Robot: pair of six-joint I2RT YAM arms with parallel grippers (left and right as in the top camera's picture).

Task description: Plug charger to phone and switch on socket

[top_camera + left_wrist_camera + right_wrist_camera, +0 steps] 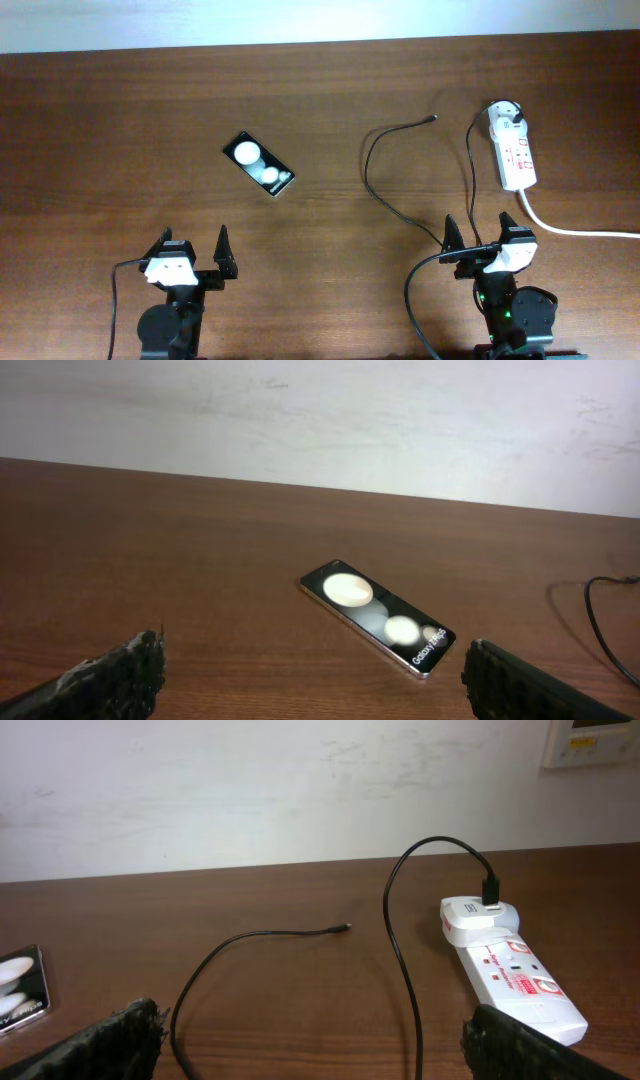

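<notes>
So, nearest in, both arms sit low at the front edge of the bench (100, 130), aimed straight out across the dark wood-grain top. The left hand (193, 242) has its black fingers spread wide with nothing between them, and it's the same story for the right hand (478, 228).

Ahead of the left hand lies the phone (259, 166), a glossy flat black slab. Its long axis runs diagonally, with the end carrying the white text nearer and to the right.

Ahead of the right hand the charger (280, 933), a thin black cable, loops over the wood. Its loose connector tip (432, 119) points right, well apart from the phone.

Farthest right is the socket (514, 150), a white plastic oblong with red marks, long axis running near-to-far. The charger's other end is plugged in at its far end, and a thick white cord (580, 232) leaves the near end.
</notes>
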